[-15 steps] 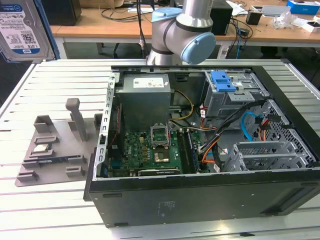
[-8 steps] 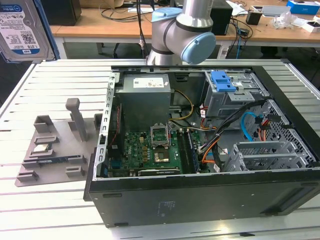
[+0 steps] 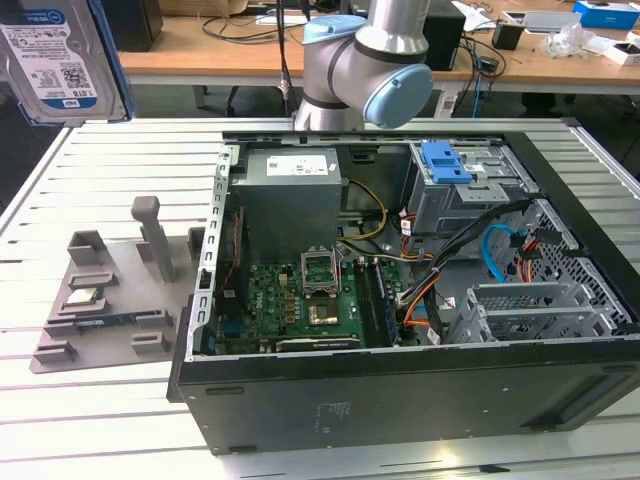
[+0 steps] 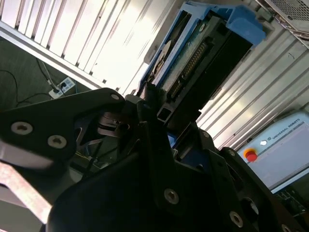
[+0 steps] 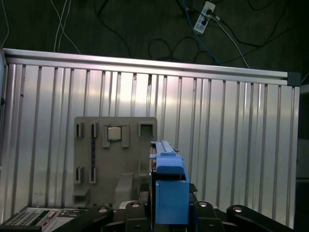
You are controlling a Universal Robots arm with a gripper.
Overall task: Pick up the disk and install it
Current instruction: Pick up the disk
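Note:
The disk [image 3: 58, 58] hangs high over the table at the exterior view's far left, close to the camera, with its white-and-blue label facing out and blue rails along its edges. In the first wrist view the disk [image 5: 168, 186] stands edge-on, its blue rail toward the camera, clamped between the black fingers of my gripper [image 5: 169, 209]. The second wrist view looks along the disk's [image 4: 203, 53] underside with its connector, and my gripper [image 4: 157, 113] is shut on its upper end. The disk is well above the slatted table, off to the side of the computer case.
An open computer case [image 3: 400, 400] lies on the slatted aluminium table [image 3: 120, 160]. It holds a grey cage with a blue latch [image 3: 446, 163] and a power-supply box [image 3: 290, 195]. A grey fixture tray [image 3: 110, 300] sits beside the case and is also below me in the first wrist view [image 5: 116, 159].

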